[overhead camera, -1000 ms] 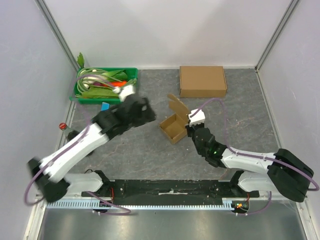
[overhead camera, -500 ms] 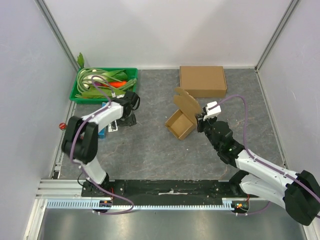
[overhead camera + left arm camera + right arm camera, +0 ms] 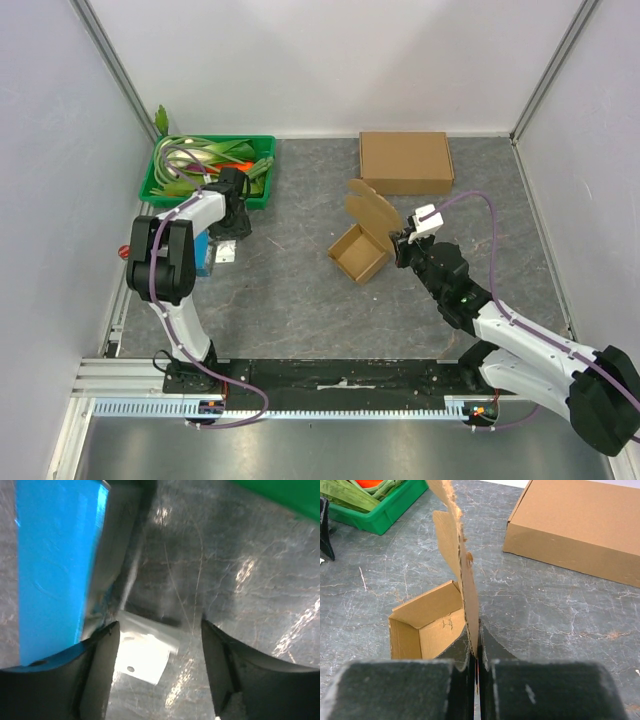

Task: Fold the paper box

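The paper box (image 3: 356, 254) is a small open brown carton in the middle of the table, its lid flap (image 3: 372, 210) standing up. My right gripper (image 3: 404, 247) is shut on the lower edge of that flap; in the right wrist view the flap (image 3: 462, 565) rises edge-on from between the fingers (image 3: 477, 650), with the box's open cavity (image 3: 427, 625) to its left. My left gripper (image 3: 228, 238) is far off at the left, low over the table by the green tray. It stands open (image 3: 159, 645), holding nothing, with a white tag (image 3: 145, 652) lying between its fingers.
A green tray (image 3: 160, 190) of vegetables stands at the back left. A flat blue packet (image 3: 203, 250) lies below it, beside the left gripper. A closed cardboard box (image 3: 405, 162) lies at the back centre. A small red thing (image 3: 125, 251) sits at the left wall.
The left arm swung from mid-table to the left, down by the green tray, its jaws narrowing a little. The right gripper carried the box slightly right, lid flap more upright.
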Controlling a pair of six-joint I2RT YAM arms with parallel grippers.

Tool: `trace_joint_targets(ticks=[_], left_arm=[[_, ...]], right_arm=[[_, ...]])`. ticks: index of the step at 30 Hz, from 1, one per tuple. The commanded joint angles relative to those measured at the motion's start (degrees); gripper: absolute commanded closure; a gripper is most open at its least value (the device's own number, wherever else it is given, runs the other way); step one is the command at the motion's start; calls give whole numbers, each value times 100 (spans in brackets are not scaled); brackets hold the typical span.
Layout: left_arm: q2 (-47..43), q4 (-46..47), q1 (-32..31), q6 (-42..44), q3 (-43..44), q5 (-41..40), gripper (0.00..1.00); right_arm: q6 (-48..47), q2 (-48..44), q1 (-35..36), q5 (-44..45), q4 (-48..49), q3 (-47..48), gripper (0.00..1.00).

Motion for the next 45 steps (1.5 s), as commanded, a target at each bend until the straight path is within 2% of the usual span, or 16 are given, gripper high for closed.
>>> trace_joint_targets(ticks=[1,4,5,13,15,20,24,25,31,37,39,40,41,42,43,45], left_arm=[[229,176,89,369,21,285,32],[124,228,89,317,-207,346,42],[80,228,80,299,-251,390,55],[-570,273,-34,202,-630,558,83],[-868,272,-130,228,-638,575,97],[-1545,220,-798,115,-630,1013,98],[-2038,360,-1333,-298,-595,1778,98],[-2100,508,-1431,-412,-551,2223,98],[-1618,1203,-2441,-1441,168,3518,98],[-914,1564,-2820,-1635,443,3879,98],[-826,1757,-2847,-1565,425,4055,82],[-826,1819,-2855,-1547,408,4273,69],[-852,1915,-2855,-1408,355,4389,45],[-1061,2073,-2838,-1319,181,4442,29],[-1220,2161,-2829,-1171,57,4390,20],[-1946,2528,-2768,-661,-511,3866,16]], right_arm=[[69,21,-47,-178,292,-35,100],[86,56,-65,-231,318,-26,100],[104,65,-74,-231,327,-26,100],[148,205,-91,-231,292,44,100],[156,275,-91,-205,248,53,100],[297,363,-135,-327,230,97,100],[236,416,-179,-538,283,97,100],[166,434,-197,-774,309,106,100],[-212,715,-320,-1356,529,246,100],[-529,873,-346,-1690,600,405,100],[-616,917,-390,-1725,591,405,100],[-643,917,-407,-1743,608,405,100],[-669,943,-425,-1760,608,405,100],[-696,979,-469,-1804,600,422,100],[-748,996,-478,-1830,608,422,100],[-775,1031,-557,-1866,617,414,100]])
